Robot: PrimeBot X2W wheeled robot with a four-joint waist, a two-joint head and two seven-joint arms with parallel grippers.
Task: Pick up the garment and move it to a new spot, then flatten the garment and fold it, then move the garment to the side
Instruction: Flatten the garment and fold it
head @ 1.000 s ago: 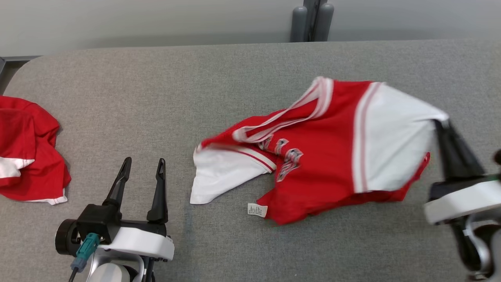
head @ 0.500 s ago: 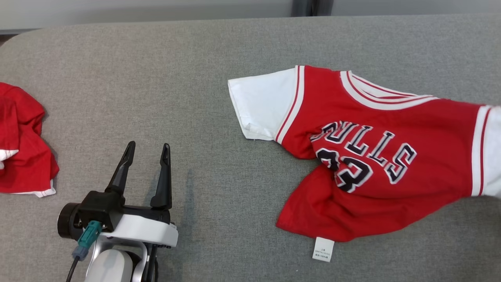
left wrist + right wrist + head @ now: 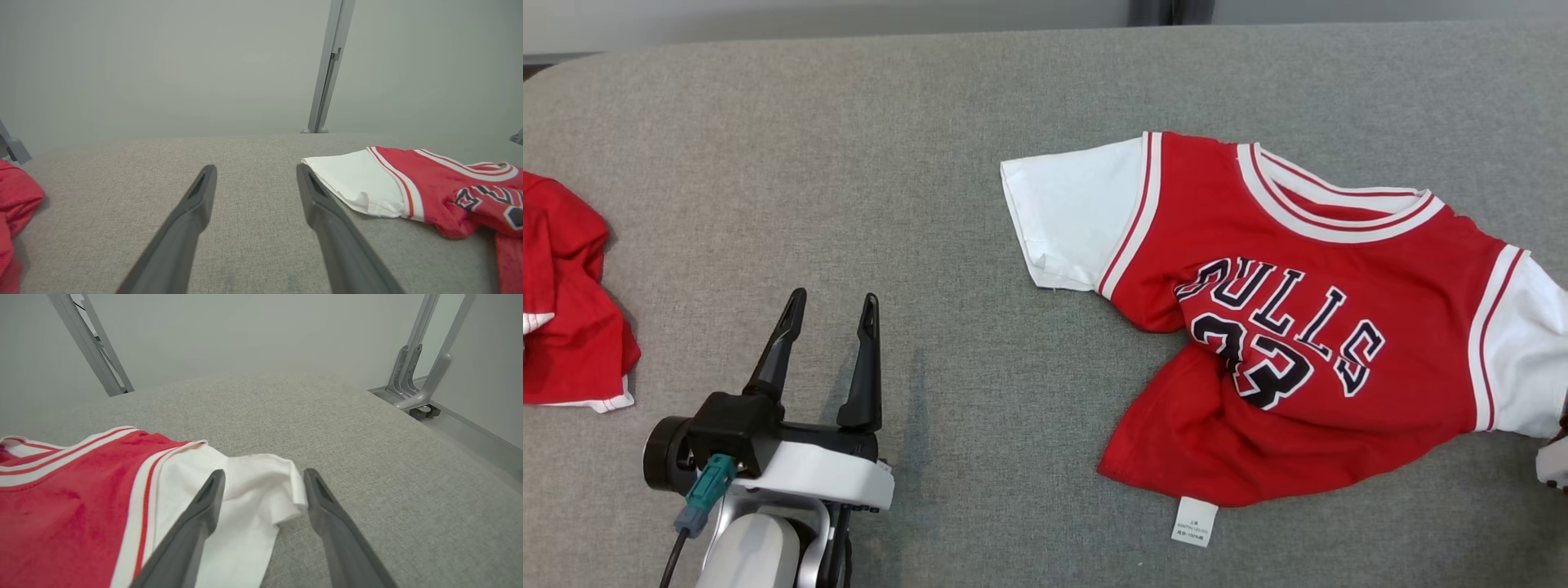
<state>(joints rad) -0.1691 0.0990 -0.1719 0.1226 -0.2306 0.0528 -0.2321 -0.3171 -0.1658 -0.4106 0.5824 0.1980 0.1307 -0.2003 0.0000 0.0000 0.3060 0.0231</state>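
The garment [image 3: 1298, 327] is a red jersey with white sleeves and dark lettering. It lies front up on the right half of the grey table [image 3: 849, 163], its lower part rumpled and a white tag [image 3: 1194, 521] at the hem. My right gripper [image 3: 264, 473] is open, its fingers either side of the right white sleeve [image 3: 253, 490], which lies loose on the table. A pale piece of my right arm [image 3: 1553, 461] shows at the edge. My left gripper [image 3: 833, 298] stands open and empty at the lower left, apart from the left sleeve [image 3: 351, 183].
A second red cloth [image 3: 564, 310] lies bunched at the table's left edge. Grey metal posts [image 3: 327, 81] stand behind the table, and a metal frame [image 3: 421, 375] is off its right end. Bare table lies between my left gripper and the jersey.
My right gripper has opened and let go of the white sleeve. The jersey, earlier lifted and folded over, now lies spread with its lettering up. The head camera has tilted down.
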